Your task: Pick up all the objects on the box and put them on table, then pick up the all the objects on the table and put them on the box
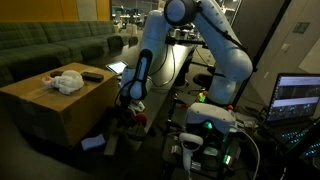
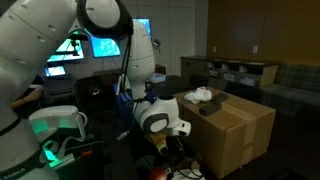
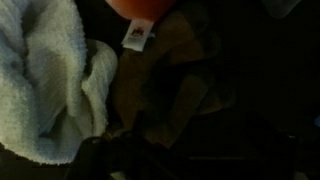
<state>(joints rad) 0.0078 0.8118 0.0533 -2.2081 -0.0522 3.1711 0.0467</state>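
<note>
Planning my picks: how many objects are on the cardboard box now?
3: a white fluffy toy mid-top of the box, two dark objects by it. Smaller ones may hide behind it.

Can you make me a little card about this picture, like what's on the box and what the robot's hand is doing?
gripper: open, low down beside the box, nothing in it that shows
box: big, brown cardboard
on the box: white fluffy toy, two dark objects
under the gripper: red toy with a white tag, pale cloth beside it
blue piece: low down, off the box
behind: green sofa
light: wrist view very dark
</note>
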